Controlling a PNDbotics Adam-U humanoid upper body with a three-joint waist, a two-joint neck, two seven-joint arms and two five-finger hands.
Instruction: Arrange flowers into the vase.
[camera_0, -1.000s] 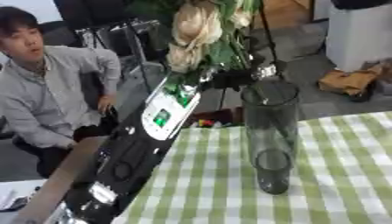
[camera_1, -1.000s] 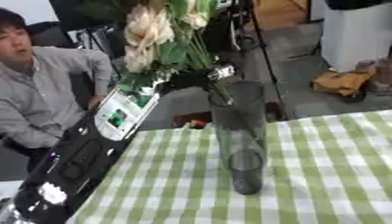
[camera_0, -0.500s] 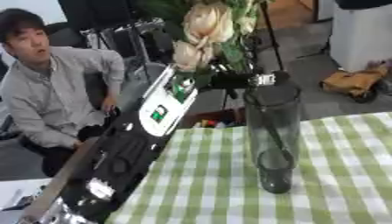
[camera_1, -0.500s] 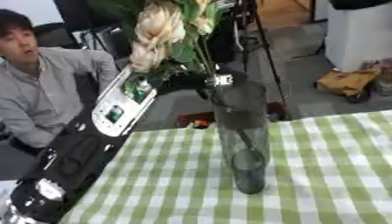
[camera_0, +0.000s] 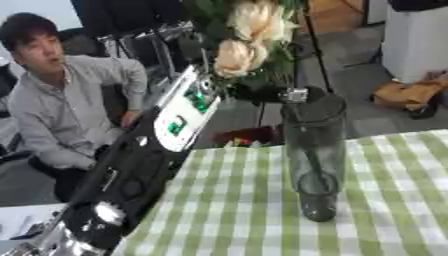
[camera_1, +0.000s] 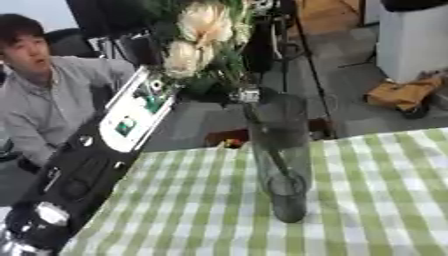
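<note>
While the flowers (camera_0: 249, 37) are standing in the vase (camera_0: 313, 155), your left robot hand (camera_0: 267, 92) is open beside the bunch, low by its stems, just at the vase's rim, with the cream blooms and green leaves standing above it. The dark fingers are blending into the foliage, but they look open, not closed round the stems; the right robot hand is not showing in either view. The vase is standing upright on the green-checked worktop (camera_0: 245, 210), and thin stems appear to be running down inside the glass already, though how deep they are reaching is hard to tell. Judge the bunch as light and top-heavy — soft petals that bruise, stems that bend and slide against each other — so the right place to hold it is on the stems below the leaves and never on the heads. The vase is the fragile part: tall, narrow, smooth glass on cloth, probably easy to tip if the stems or your fingers are pushing sideways against the rim. If it needs steadying, take it round the lower body rather than near the mouth — the base looks thicker and the glass will be slippery.
</note>
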